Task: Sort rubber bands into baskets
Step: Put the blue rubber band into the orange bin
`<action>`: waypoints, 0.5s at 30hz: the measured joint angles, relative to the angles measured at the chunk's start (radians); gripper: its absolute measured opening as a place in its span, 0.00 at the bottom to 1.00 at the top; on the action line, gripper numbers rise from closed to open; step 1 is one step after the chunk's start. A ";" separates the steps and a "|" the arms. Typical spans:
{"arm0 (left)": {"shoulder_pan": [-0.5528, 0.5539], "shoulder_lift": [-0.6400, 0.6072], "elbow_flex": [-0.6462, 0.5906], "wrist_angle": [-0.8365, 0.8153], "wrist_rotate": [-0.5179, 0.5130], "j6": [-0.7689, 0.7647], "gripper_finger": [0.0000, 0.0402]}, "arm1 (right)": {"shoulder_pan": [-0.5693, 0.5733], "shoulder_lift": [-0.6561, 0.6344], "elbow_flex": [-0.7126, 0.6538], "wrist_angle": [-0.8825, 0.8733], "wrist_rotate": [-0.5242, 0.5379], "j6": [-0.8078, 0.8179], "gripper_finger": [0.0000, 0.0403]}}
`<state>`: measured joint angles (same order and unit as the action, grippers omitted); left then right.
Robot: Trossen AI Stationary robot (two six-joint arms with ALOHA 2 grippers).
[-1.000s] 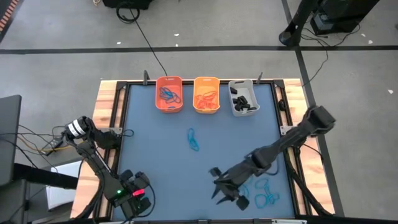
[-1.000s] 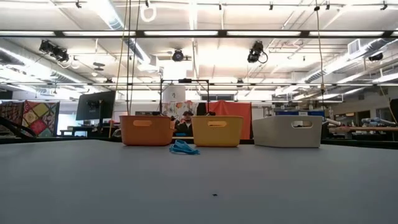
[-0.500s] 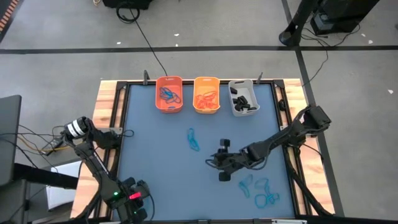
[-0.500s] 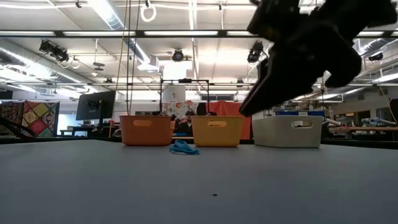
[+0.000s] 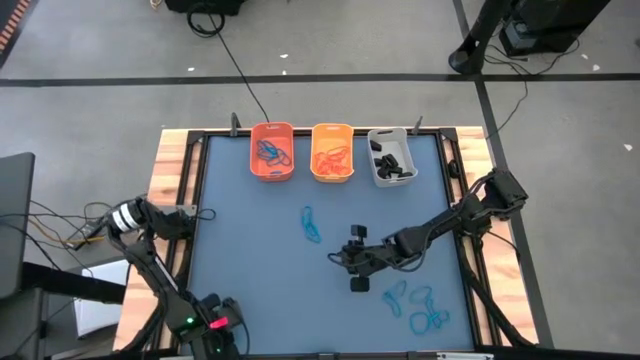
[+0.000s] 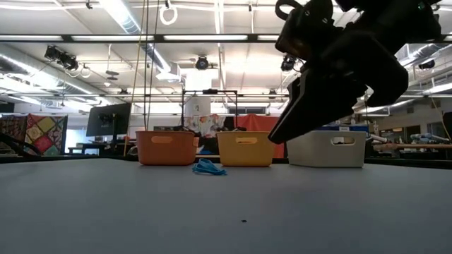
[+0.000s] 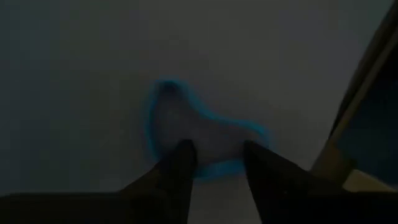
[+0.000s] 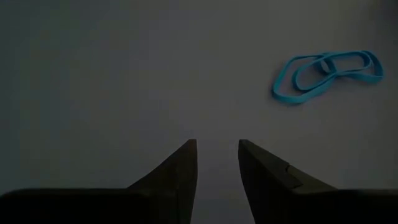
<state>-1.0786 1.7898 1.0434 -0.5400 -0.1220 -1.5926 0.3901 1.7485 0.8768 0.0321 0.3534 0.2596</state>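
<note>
- Rubber bands (image 5: pixel 311 226) are thin loops: a blue tangle lies near the middle of the bench (image 5: pixel 230 240), and more blue ones (image 5: pixel 418 308) lie spread near its front right corner.
- Three baskets stand in a row at the far edge: the orange basket (image 5: pixel 271 151) holds blue bands, the yellow-orange basket (image 5: pixel 332 152) holds orange ones, and the grey-white basket (image 5: pixel 391 156) holds chunky black ones.
- No writing or label can be read anywhere.
- Right gripper (image 5: pixel 352 262) hangs over the bench's middle right, between the two blue groups; its jaws stand slightly apart with nothing in them.
- Left gripper (image 7: pixel 214 163) is at the front left corner, jaws apart over one blue loop (image 7: pixel 199 137) lying flat.
- In the low view, the right arm blocks part of the grey-white basket.
</note>
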 joint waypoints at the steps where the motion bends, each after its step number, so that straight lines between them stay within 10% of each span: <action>1: 0.000 0.009 0.000 0.010 0.010 0.013 0.38 | 0.000 0.000 0.000 0.000 0.000 0.000 0.32; 15: -0.002 0.033 0.004 -0.040 0.028 0.023 0.31 | 0.000 0.000 0.000 0.003 0.000 0.002 0.32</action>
<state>-1.0801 1.8233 1.0478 -0.5799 -0.0944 -1.5693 0.3901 1.7485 0.8768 0.0352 0.3534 0.2619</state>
